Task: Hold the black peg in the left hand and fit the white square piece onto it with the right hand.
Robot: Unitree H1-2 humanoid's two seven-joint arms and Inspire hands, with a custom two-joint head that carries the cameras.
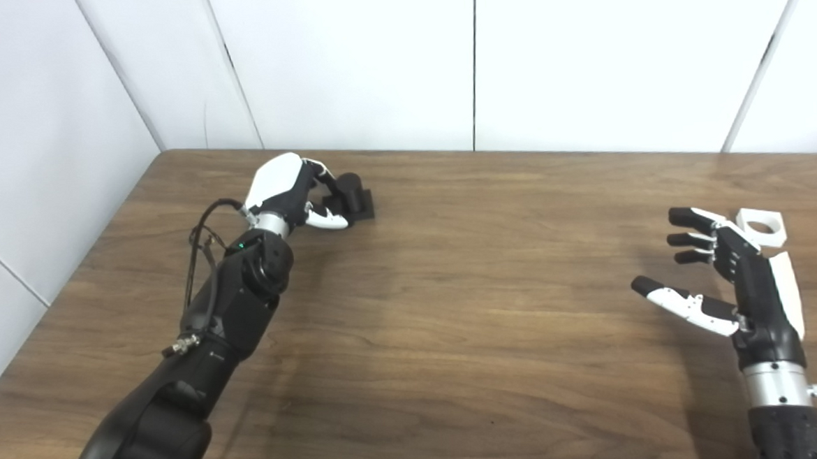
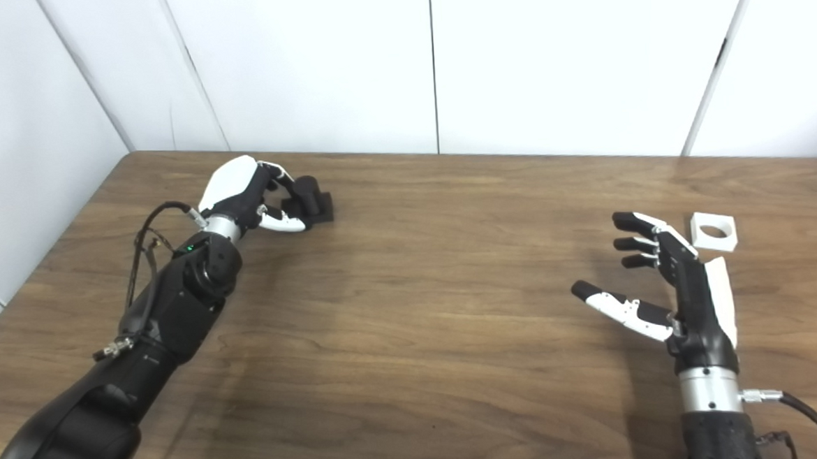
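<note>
The black peg (image 1: 355, 196), a short cylinder on a square base, rests on the table at the back left. My left hand (image 1: 293, 191) is curled around it, fingers against the cylinder's left side and thumb along the front of the base. The white square piece (image 2: 714, 231), with a round hole in it, lies flat on the table at the right. My right hand (image 2: 663, 282) hovers just in front and to the left of it, open, fingers and thumb spread, touching nothing.
The wooden table (image 1: 453, 290) runs to white wall panels at the back and left. A loose black cable (image 1: 202, 233) loops off the left forearm. Another cable (image 2: 802, 412) leaves the right wrist.
</note>
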